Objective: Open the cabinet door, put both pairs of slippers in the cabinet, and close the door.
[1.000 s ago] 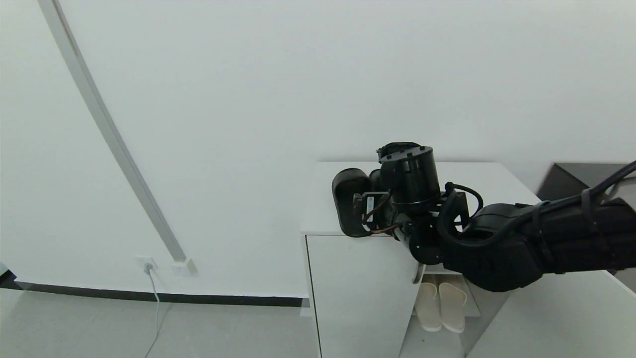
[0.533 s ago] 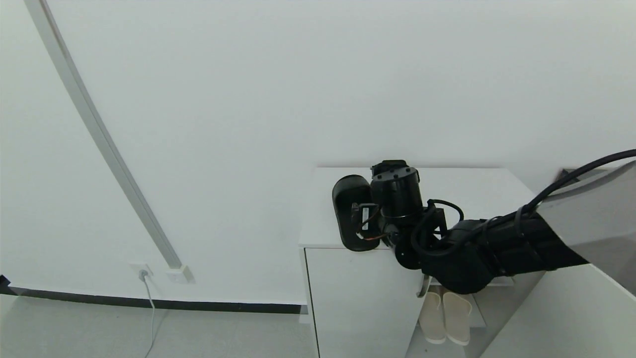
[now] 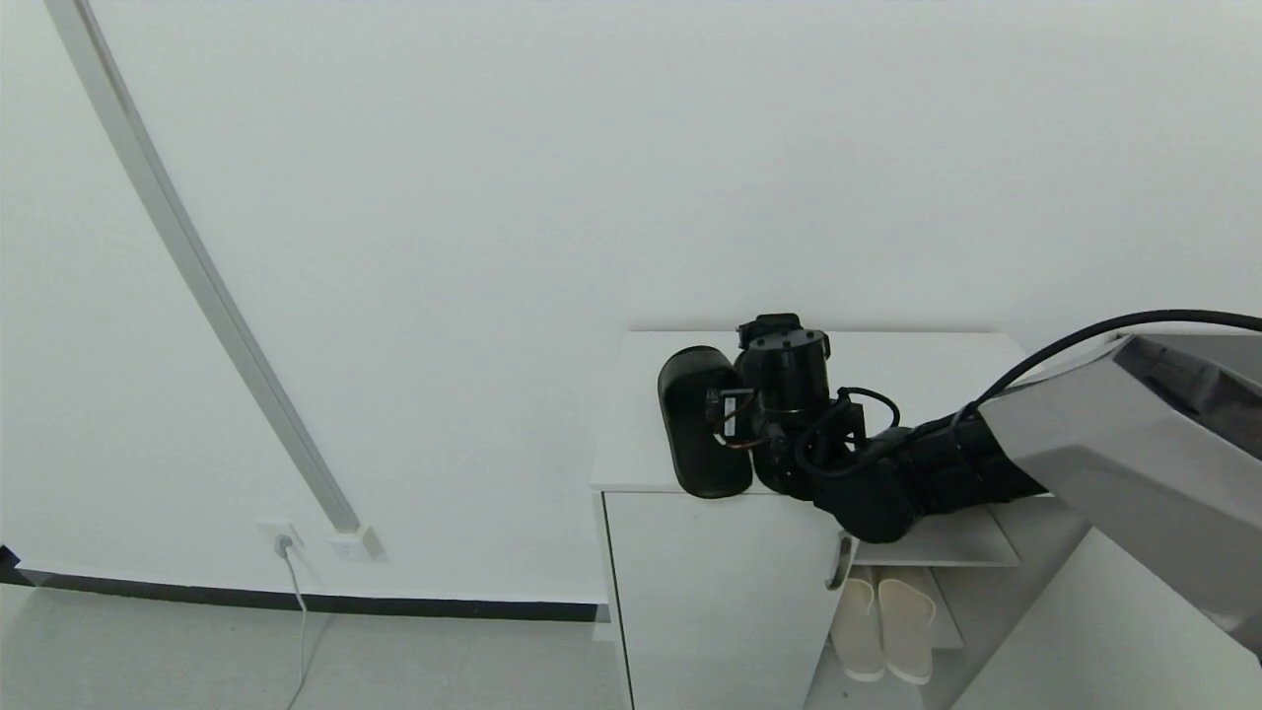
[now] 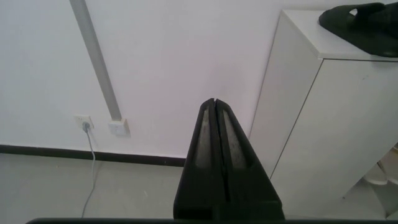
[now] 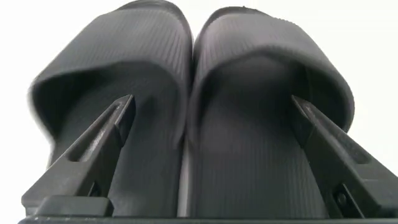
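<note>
Nearest the robot, the open door (image 3: 1114, 641) of the cabinet (image 3: 937, 365) swings out toward the lower right of the head view. It exposes the right compartment, where a pair of white slippers (image 3: 882, 616) lies side by side on a low shelf, toes pointing inward, beneath an upper shelf (image 3: 937, 542). The left door (image 3: 720, 602) is shut, with its handle (image 3: 840, 562) at the inner edge. The left gripper (image 4: 214, 102) is at about the height of the cabinet top and off to the cabinet's left side, its two fingers pressed flat together with nothing between them. The right arm stretches over the cabinet top, and the right gripper (image 5: 211, 102) is spread wide. One finger (image 5: 93, 149) sits over the footbed of one slipper and the other sits at the outer edge of its mate. Whether the fingers touch the slippers cannot be told. The black slippers (image 5: 249, 74) lie close together on the cabinet top near its front left corner, straps facing the wrist camera. Farther back is the white wall, with a slanting conduit strip (image 3: 197, 266) running down to a wall socket (image 3: 284, 537) and a plugged-in cable just above the floor.
</note>
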